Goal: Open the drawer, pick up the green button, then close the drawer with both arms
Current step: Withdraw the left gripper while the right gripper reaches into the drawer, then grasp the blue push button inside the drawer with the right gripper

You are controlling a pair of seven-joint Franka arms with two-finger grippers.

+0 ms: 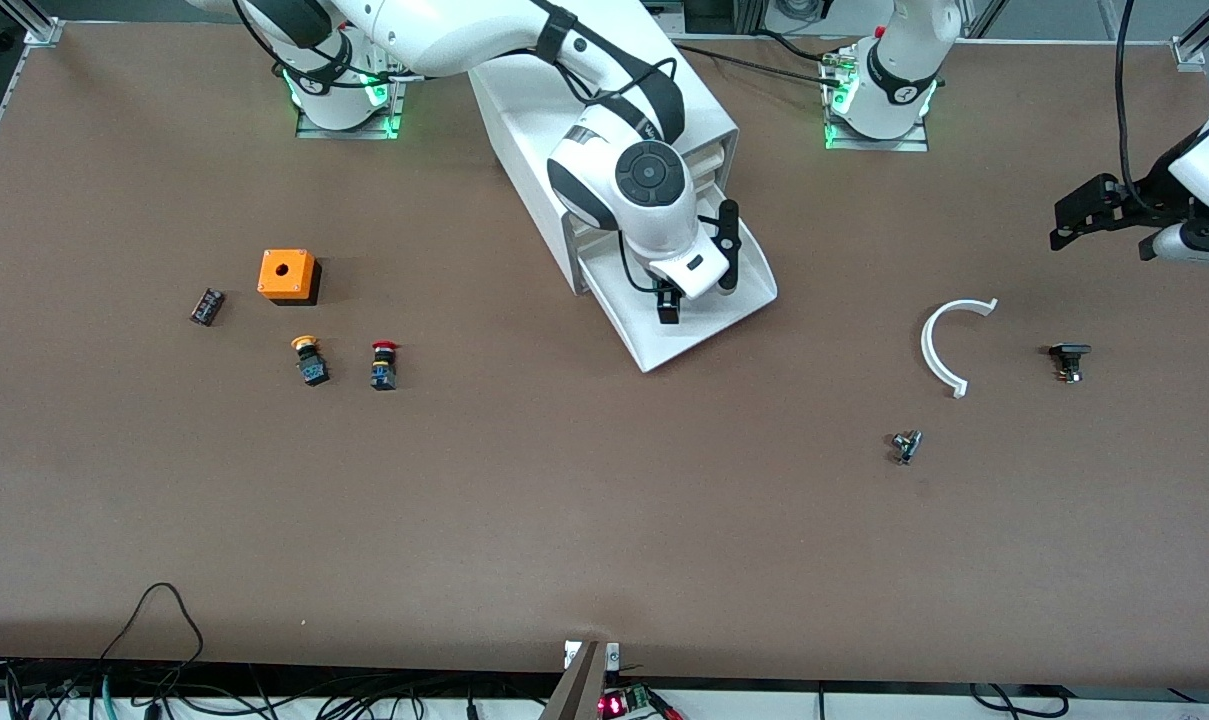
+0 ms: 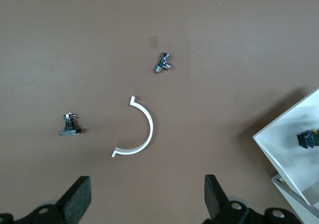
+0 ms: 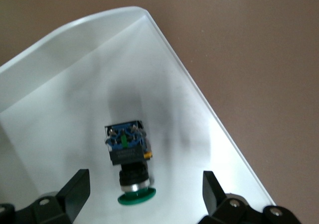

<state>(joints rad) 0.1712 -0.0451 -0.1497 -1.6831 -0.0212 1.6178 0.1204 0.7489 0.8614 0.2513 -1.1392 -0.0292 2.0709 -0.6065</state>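
The white cabinet stands at the robots' side of the table, and its lowest drawer is pulled out toward the front camera. In the right wrist view the button lies on its side on the drawer floor, its green cap toward the camera. My right gripper hangs open just above it, one finger on each side of the cap. In the front view the right gripper hides the button. My left gripper waits open over the left arm's end of the table, holding nothing. The left wrist view also catches the drawer corner and button.
Toward the right arm's end lie an orange box, a yellow-capped button, a red-capped button and a small black part. Toward the left arm's end lie a white curved piece, a black part and a metal fitting.
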